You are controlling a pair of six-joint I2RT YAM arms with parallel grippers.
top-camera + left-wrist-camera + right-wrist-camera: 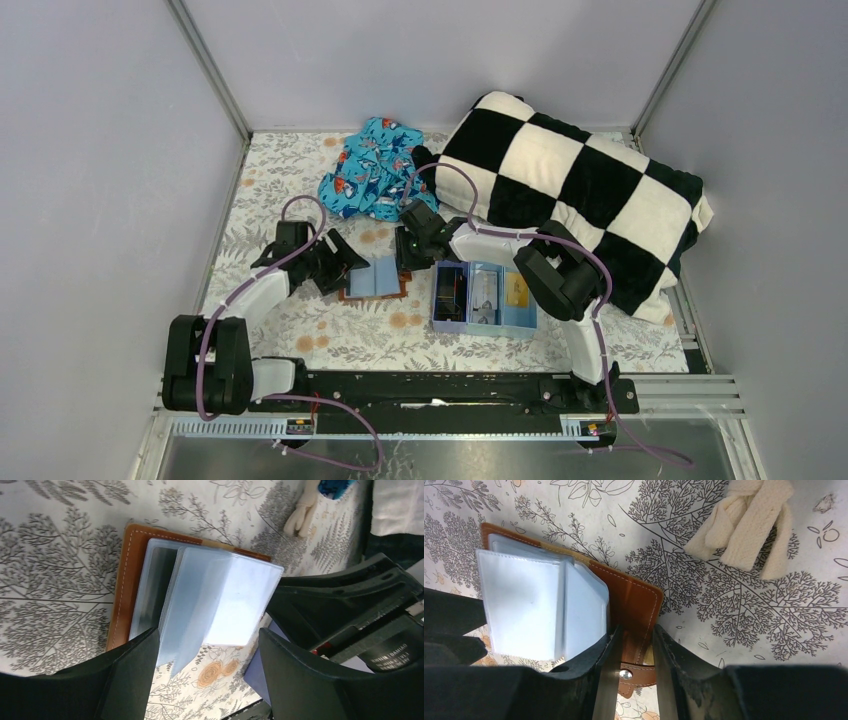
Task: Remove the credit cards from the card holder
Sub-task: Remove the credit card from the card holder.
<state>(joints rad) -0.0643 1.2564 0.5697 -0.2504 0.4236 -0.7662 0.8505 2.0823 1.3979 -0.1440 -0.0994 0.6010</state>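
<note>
— How many card holders do you count?
— One. The card holder [377, 281] lies open on the worktop [300, 330], brown cover down and its pale blue sleeves [220, 600] fanned up. I cannot count the sleeves exactly.
— And the fingers?
— Two pairs, one on each side of the holder. The left fingers [120, 680] are spread wide, with the sleeves between them. The right fingers [684, 680] are drawn narrow, pinching the brown cover's edge at the clasp tab [641, 672], which has a single snap.
— Cards?
— One orange-gold card [517, 290], in the right compartment of the light blue tray [484, 328] just beside the holder. The tray has three compartments, and the left one holds something dark, too small to name.
— What else?
— One checkered cushion [580, 190], one blue patterned cloth [375, 170] at the far side, and one cream tassel [749, 530] near the holder.
</note>
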